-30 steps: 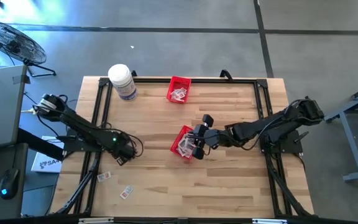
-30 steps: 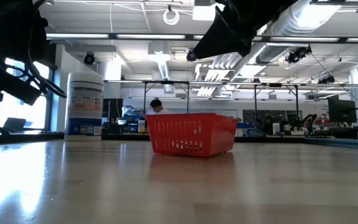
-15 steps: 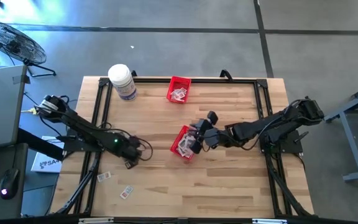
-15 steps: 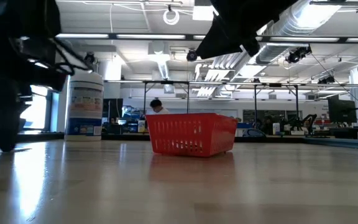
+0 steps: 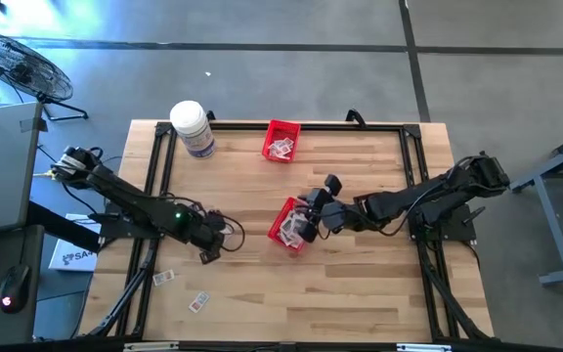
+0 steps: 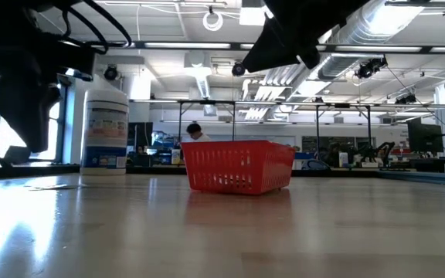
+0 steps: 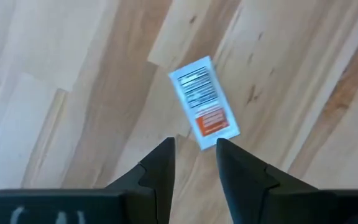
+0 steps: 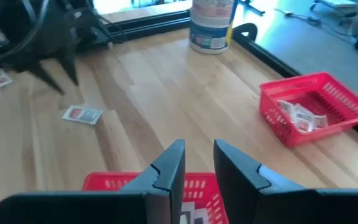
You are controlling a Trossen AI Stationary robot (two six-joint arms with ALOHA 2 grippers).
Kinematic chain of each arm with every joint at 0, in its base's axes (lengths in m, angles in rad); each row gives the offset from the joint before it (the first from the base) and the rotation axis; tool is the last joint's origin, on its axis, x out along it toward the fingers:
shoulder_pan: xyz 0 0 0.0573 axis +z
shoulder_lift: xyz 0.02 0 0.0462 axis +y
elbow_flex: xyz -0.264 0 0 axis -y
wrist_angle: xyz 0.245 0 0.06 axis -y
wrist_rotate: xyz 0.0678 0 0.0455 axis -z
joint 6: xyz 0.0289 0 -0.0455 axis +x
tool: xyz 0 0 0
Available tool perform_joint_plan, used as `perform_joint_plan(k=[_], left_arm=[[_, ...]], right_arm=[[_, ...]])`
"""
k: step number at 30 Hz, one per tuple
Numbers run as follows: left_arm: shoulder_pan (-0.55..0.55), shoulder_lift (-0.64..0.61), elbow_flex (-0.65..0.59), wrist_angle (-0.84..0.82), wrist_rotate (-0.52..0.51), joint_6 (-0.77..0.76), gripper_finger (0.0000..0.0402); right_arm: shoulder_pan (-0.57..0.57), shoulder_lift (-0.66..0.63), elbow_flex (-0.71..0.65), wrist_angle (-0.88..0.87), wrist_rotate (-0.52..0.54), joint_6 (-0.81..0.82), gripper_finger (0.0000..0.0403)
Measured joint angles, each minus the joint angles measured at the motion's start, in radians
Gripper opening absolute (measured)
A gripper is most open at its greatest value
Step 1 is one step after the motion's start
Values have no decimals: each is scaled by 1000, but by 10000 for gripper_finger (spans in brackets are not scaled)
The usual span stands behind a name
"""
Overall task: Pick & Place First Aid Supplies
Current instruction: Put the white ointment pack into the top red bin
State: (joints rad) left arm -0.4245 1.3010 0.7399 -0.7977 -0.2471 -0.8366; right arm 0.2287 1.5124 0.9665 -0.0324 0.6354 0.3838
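The left gripper [image 7: 194,158] hovers with its two dark fingers slightly apart, clamped on nothing, just above a small flat white packet with dark print and an orange patch [image 7: 203,102] lying on the pale wooden table [image 5: 360,284]; two more such packets [image 5: 163,278] [image 5: 198,303] lie near the table's front left; the right gripper [image 8: 197,163], fingers narrowly parted and empty, hangs over the nearer red mesh basket [image 5: 287,224]; a second red mesh basket [image 5: 281,140] holding packets stands beside a white labelled jar [image 5: 192,128].

Right pincer [image 5: 306,224] hides much of the near basket [image 5: 283,231]; packet print unreadable
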Motion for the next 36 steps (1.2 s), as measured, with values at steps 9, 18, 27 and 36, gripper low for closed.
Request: perform_joint_plan(k=[9,18,27,36], left_arm=[[25,-5,0,-21,7,-28,115],[-27,-5,-82,139,-43,-104,115],[-27,-5,-127,233,-63,-71,115],[-27,6,-127,288,-131,-91,115]], right_arm=[[0,0,0,0,-178,3,78],[0,0,0,0,-291,1,78],[0,0,0,0,-309,1,78],[0,0,0,0,-310,1,78]])
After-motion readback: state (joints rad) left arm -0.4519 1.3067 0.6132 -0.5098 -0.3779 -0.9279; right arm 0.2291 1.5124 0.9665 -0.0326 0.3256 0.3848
